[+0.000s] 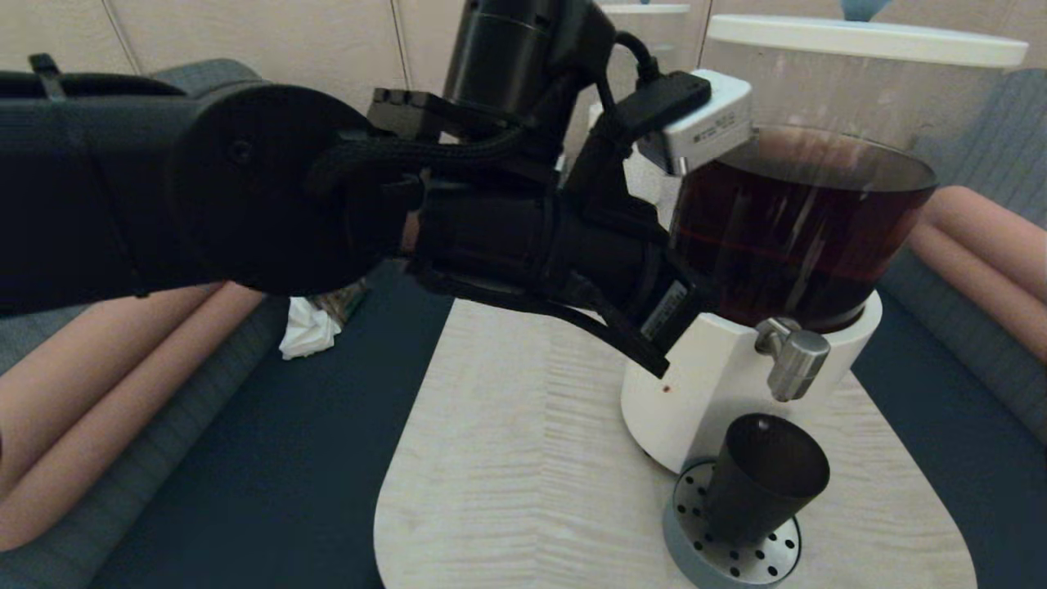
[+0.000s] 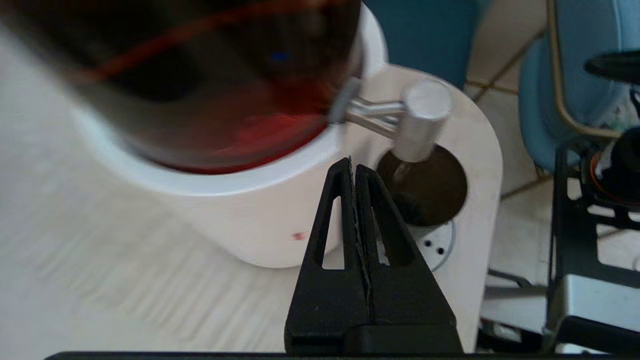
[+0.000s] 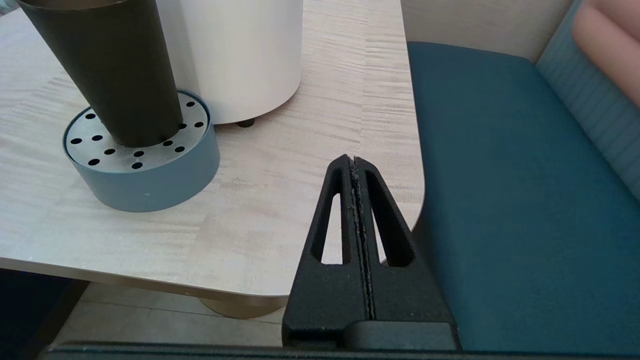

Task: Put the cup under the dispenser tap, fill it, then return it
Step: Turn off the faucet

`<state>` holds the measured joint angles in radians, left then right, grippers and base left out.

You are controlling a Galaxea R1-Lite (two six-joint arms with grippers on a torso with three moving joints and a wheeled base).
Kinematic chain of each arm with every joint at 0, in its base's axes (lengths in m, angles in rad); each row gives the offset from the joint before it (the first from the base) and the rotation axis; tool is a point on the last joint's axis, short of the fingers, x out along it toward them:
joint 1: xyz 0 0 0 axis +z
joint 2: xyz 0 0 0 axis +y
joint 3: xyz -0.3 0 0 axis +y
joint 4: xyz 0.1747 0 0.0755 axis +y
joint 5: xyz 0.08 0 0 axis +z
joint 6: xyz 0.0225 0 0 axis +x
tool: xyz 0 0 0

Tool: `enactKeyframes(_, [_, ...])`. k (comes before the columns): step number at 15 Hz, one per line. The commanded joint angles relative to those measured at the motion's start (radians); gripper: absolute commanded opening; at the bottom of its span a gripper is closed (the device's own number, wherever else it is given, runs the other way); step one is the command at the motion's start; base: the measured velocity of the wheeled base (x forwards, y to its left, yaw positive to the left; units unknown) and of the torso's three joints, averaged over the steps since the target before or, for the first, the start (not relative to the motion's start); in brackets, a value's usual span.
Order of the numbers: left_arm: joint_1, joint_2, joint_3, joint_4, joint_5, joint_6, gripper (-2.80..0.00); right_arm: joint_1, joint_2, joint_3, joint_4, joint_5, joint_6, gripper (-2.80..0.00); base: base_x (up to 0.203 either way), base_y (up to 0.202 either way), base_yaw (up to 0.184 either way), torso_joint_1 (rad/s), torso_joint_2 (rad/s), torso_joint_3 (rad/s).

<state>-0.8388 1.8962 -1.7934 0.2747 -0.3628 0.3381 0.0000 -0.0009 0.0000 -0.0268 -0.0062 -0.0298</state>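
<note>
The cup stands upright on the perforated drip tray, right beneath the dispenser tap. Left gripper hangs above with jaws pressed together, empty; the tap lies just ahead of its tips. Right gripper, jaws closed too, waits low off the surface's edge.

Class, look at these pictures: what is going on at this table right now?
The black cup stands on the perforated drip tray, below the steel dispenser tap. Neither gripper holds it. The left gripper, shut, hangs above the table near the dispenser's white base. The right gripper, also shut, sits off the table's edge.
</note>
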Motion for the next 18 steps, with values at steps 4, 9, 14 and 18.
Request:
enactKeyframes(4, [-0.028,0.023,0.009,0.012,0.025,0.001,-2.8,0.0,-0.001,0.009,-0.001,0.0,-0.001,-2.8,0.0,0.0,0.0,0.0,0.0,0.0])
enactKeyframes(9, [-0.046,0.027,0.017,0.03,0.049,0.001,-2.8,0.0,-0.001,0.009,-0.001,0.0,-0.001,-2.8,0.0,0.0,0.0,0.0,0.0,0.0])
enactKeyframes(14, [-0.046,0.062,0.009,0.008,0.065,0.002,-2.8,0.0,-0.001,0.009,-0.001,0.0,-0.001,-2.8,0.0,0.0,0.0,0.0,0.0,0.0])
enactKeyframes(18, [-0.049,0.086,0.005,-0.034,0.071,0.002,-2.8,0.0,-0.001,0.009,-0.001,0.0,-0.001,-2.8,0.0,0.0,0.0,0.0,0.0,0.0])
